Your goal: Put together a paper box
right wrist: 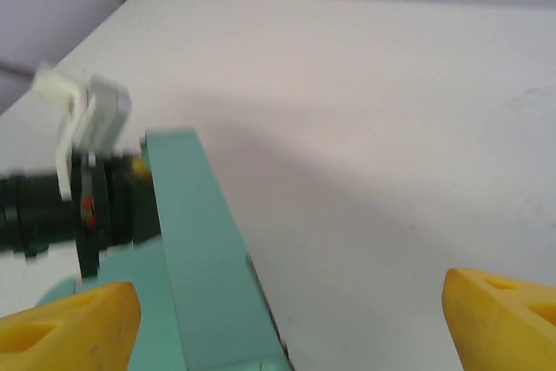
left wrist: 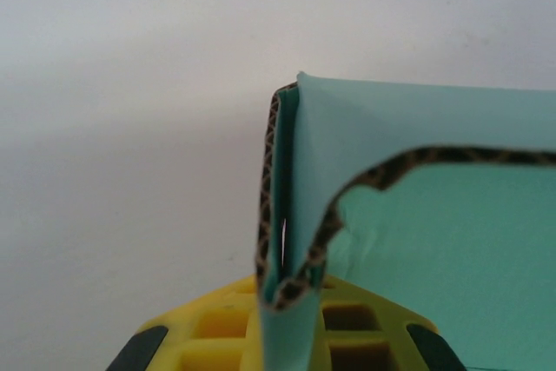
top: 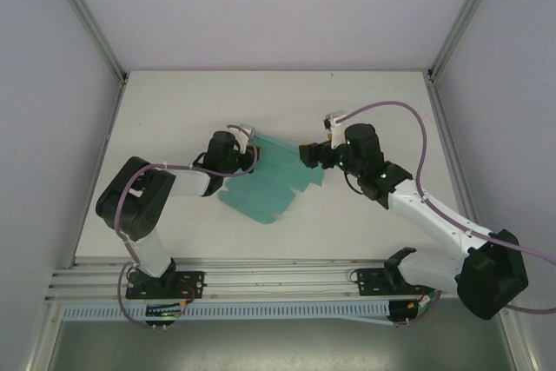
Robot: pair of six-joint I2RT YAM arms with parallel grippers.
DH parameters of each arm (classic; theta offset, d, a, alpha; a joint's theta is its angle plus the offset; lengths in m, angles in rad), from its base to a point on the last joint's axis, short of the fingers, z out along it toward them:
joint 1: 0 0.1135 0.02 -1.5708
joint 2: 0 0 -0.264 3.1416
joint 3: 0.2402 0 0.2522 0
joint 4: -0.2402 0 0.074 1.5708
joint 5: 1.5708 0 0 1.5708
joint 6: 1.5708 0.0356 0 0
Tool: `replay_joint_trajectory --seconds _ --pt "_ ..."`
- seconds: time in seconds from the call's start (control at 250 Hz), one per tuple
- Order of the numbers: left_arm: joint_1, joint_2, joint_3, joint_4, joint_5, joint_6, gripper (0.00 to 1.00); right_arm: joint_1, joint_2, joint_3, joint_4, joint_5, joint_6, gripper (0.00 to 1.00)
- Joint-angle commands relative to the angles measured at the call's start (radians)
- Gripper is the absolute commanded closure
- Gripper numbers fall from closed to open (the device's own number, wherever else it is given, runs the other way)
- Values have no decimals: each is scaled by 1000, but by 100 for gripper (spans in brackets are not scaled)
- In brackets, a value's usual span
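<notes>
**Left gripper clamps the card, right gripper stands wide**

The left gripper (left wrist: 287, 323) is closed tight on the paper box (left wrist: 434, 241). In its wrist view a teal flap comes up from between the yellow fingers (left wrist: 217, 319) at 6 o'clock. The flap stands upright with its brown corrugated edge showing. Just beside it a second layer of card curls out of the pinch and spreads flat toward 3 o'clock.

The right gripper (right wrist: 287, 323) is spread wide. Its two yellow fingertips (right wrist: 74, 323) sit at 7 and 5 o'clock of its own view, with nothing pinched between them. A raised teal strip of the box runs from 6 o'clock up toward 10 o'clock, where it meets the black body of the left gripper. The strip lies nearer the 7 o'clock fingertip; whether it touches that fingertip cannot be told.

From above, the box lies near the middle of the white table (top: 174, 110). Most of it is flat, with its panels spreading toward 7 o'clock. The left gripper holds the box at its 10 o'clock corner. The right gripper is at the 2 o'clock corner, facing the left one across the box's far edge. From this height it is unclear whether the right gripper touches the card.
</notes>
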Motion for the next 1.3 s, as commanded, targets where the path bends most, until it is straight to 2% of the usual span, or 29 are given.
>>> replay_joint_trajectory --seconds 0.0,0.112,0.332,0.548,0.676,0.947,1.295 --pt "-19 43 -21 147 -16 33 100 -14 75 112 -84 75 13 10" --pt "-22 65 -44 213 -8 49 100 -14 225 215 -151 75 47 10" --pt "-26 79 -72 247 -10 74 100 -14 482 394 -131 -156 52 10" --pt "-38 86 -86 265 -18 89 94 -14 649 485 -114 -279 84 13" --pt "-47 101 -81 261 -35 105 91 -14 697 479 -58 -341 115 13" --pt "-52 101 -93 253 -47 104 85 -7 756 448 -55 -354 112 14" --pt "-55 83 -119 247 -47 75 82 40 743 314 -29 -289 87 14"
